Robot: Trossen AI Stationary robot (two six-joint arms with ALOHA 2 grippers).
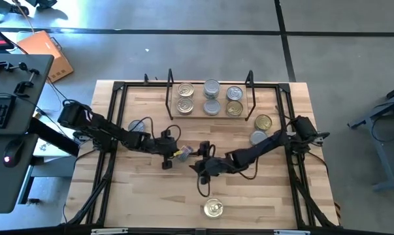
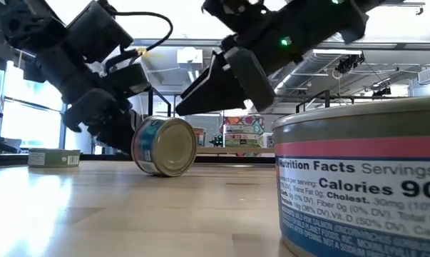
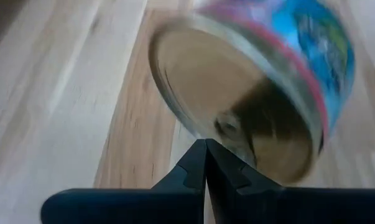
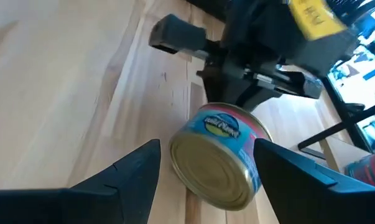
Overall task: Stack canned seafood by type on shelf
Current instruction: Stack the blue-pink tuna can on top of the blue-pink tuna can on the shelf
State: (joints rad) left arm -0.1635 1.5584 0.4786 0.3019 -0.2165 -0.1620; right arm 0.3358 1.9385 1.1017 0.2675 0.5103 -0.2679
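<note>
Tipped can [image 4: 219, 155] on edge mid-table, well short of shelf [image 1: 210, 116]. Left gripper [image 3: 205, 163] clenched empty beside it; right gripper [image 4: 206, 163] partly open, not yet around it. Could easily roll away if bumped.

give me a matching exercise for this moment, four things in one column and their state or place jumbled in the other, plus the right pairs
Column one:
1. left claw
2. right claw
3. blue-labelled can
4. shelf

Column two:
a. holds upright cans, some stacked
b. open, not yet around the blue-labelled can
c. shut, fingertips together
d. tipped on its edge between both claws

Pairs: 1-c, 2-b, 3-d, 4-a
</note>
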